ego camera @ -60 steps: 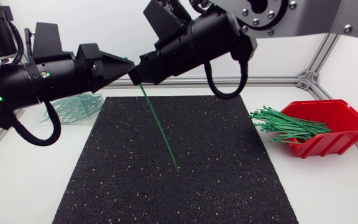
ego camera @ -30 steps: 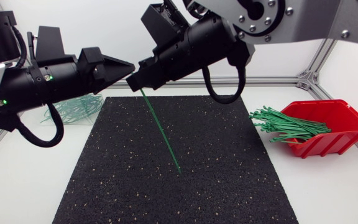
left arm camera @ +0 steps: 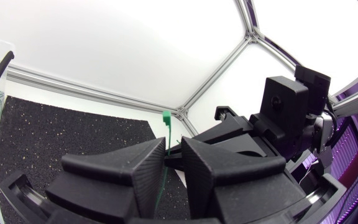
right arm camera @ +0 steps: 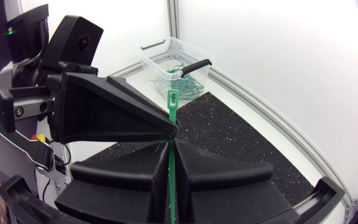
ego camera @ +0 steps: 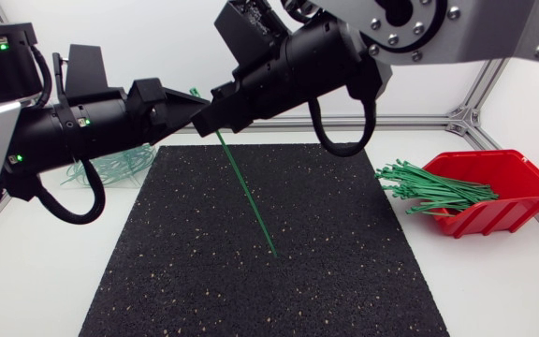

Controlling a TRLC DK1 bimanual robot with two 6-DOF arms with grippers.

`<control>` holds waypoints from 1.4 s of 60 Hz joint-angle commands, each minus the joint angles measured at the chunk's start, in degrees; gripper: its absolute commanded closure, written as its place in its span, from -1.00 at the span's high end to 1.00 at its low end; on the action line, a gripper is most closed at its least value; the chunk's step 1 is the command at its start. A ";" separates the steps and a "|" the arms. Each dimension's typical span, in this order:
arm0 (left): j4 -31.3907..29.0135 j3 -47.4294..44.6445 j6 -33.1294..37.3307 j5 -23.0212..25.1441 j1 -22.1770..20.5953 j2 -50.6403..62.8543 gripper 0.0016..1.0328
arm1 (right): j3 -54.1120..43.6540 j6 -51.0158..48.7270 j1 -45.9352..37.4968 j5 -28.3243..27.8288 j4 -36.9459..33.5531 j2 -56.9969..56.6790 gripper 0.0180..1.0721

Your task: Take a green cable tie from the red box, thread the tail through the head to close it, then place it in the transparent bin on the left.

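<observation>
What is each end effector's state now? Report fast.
Left end effector: cannot tell, tip at the green cable tie.
Right end effector: closed, holding the tie.

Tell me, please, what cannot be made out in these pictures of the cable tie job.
Transparent bin: head view, mostly behind the left arm; left wrist view, cut off by the edge.
Cable tie: head view, upper part hidden where left gripper and right gripper meet; whether the left gripper grips it is unclear.
Red box: head view, inside hidden by its wall and the tie bundle.
</observation>
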 commanded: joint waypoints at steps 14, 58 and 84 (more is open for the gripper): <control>1.88 -2.13 -2.55 0.46 -0.59 0.00 -0.70 | -2.34 1.65 0.25 0.80 1.13 -1.40 -0.89; 2.59 -1.16 -3.07 2.92 0.47 2.02 -0.92 | -2.96 1.73 1.48 1.24 1.74 -1.84 -0.89; 3.99 -0.90 -1.23 9.87 5.39 4.30 -0.93 | -3.57 0.50 0.77 1.86 0.95 -3.33 -0.23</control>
